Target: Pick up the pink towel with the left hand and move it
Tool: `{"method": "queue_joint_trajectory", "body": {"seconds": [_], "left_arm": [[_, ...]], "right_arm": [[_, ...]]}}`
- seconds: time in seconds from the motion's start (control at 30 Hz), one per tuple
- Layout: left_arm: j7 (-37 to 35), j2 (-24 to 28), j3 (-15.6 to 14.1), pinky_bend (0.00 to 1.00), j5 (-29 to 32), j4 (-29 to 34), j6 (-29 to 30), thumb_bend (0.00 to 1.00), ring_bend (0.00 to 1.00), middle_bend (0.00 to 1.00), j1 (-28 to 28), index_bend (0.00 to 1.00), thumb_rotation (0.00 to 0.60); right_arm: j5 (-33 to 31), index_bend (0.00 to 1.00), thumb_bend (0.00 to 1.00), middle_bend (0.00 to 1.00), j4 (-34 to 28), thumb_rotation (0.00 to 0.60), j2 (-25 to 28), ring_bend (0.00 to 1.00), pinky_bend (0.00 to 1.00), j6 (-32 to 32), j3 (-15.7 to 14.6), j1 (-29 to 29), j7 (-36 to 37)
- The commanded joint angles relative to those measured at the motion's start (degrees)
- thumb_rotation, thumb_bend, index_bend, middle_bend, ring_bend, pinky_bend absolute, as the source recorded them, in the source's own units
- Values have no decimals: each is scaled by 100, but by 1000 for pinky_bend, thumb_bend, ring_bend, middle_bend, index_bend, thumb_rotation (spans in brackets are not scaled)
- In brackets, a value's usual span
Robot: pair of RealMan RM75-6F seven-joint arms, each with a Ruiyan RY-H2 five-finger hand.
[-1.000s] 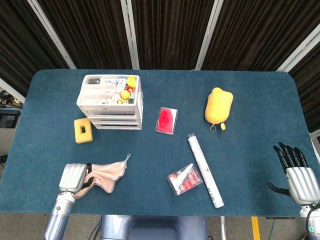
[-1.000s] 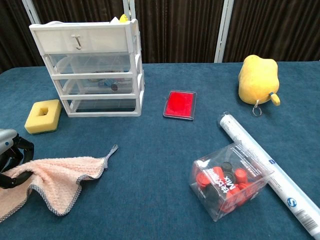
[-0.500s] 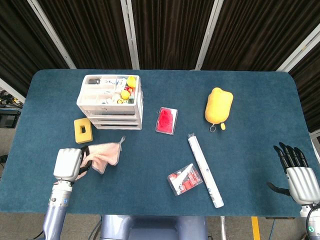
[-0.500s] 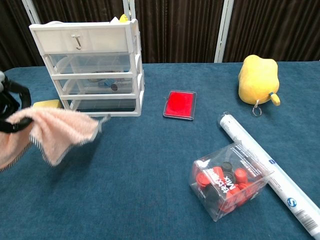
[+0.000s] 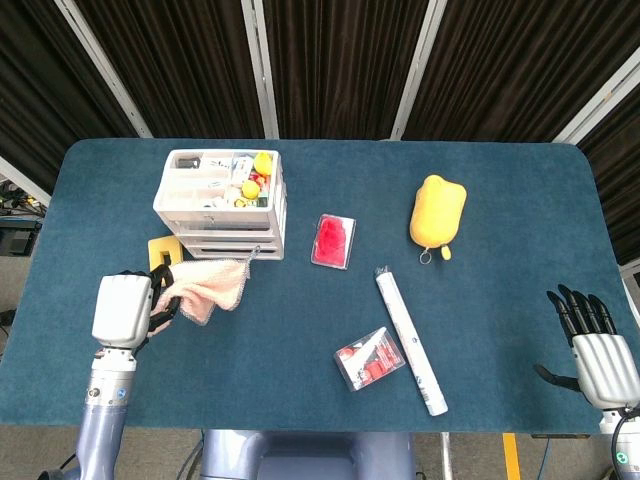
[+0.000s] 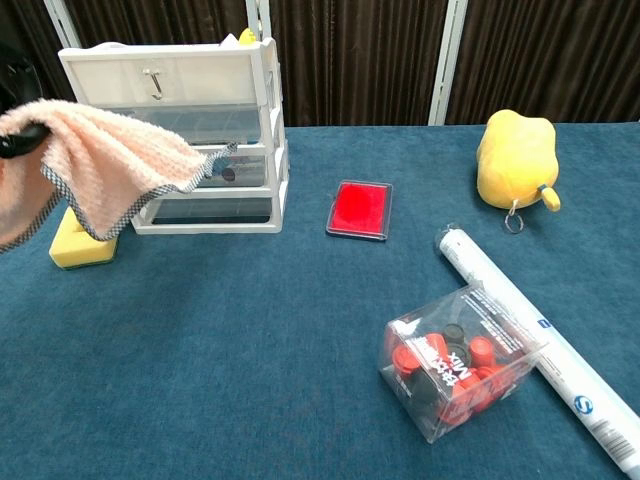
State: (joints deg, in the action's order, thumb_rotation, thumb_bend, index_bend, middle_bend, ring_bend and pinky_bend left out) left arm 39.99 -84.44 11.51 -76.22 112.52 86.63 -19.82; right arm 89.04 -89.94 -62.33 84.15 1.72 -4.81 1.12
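Here, left hand gripping the pink towel near the front-left of the worktop, fingers clamped on 1 end of the cloth; towel lifted clear of the blue surface, hanging and spreading rightward from the hand, with 1 corner reaching up toward the base of the white drawer unit; in the chest view, seen draped across the upper left, partly covering the front of the drawer unit and the yellow sponge. Sponge lying just left of the drawer unit, partly hidden behind hand and cloth in the head view. Right hand held above the front-right edge of the worktop, fingers straight and spread apart, holding nothing, well apart from everything else. Centre of the worktop carrying a red stamp pad; right of it, a yellow plush toy with a small ring at its lower end. Nearer the front, a white tube lying diagonally, and touching its left side a clear box of red pieces. Small coloured items filling the open top tray of the drawer unit.
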Motion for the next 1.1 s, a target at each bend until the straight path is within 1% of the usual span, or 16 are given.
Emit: {"method": "queue_joint_trajectory", "body": {"seconds": [0.03,0.2,0.33,0.5,0.67,0.9,1.1], "left_arm": [[215,160,-78,727,-26,366,153,736,774,862,102,975,600],[437,425,-221,727,-298,817,513,736,776,865,332,982,600],[441,663,-347,727,-493,999,763,737,777,865,553,983,600],[377,909,-345,727,-530,1096,827,737,778,867,661,984,600],[344,1060,-221,727,-582,1130,834,738,779,870,655,987,600],[296,1118,57,727,-353,960,690,738,779,871,517,987,600],[286,1085,228,727,-210,788,583,737,779,872,385,989,600]], "right_arm": [[-6,0,11,0,-2,600,3,0,0,-5,1,0,8],[10,0,11,0,-8,600,4,0,0,-5,-6,-2,4],[13,0,11,0,-19,600,9,0,0,2,-13,6,15],[24,0,11,0,-30,600,8,0,0,20,-15,14,-7],[5,0,11,0,-34,600,-1,0,0,-6,-8,3,-28],[1,0,11,0,-27,600,0,0,0,-18,-6,-4,-18],[-4,0,11,0,-25,600,-3,0,0,-15,-4,-2,-27]]}}
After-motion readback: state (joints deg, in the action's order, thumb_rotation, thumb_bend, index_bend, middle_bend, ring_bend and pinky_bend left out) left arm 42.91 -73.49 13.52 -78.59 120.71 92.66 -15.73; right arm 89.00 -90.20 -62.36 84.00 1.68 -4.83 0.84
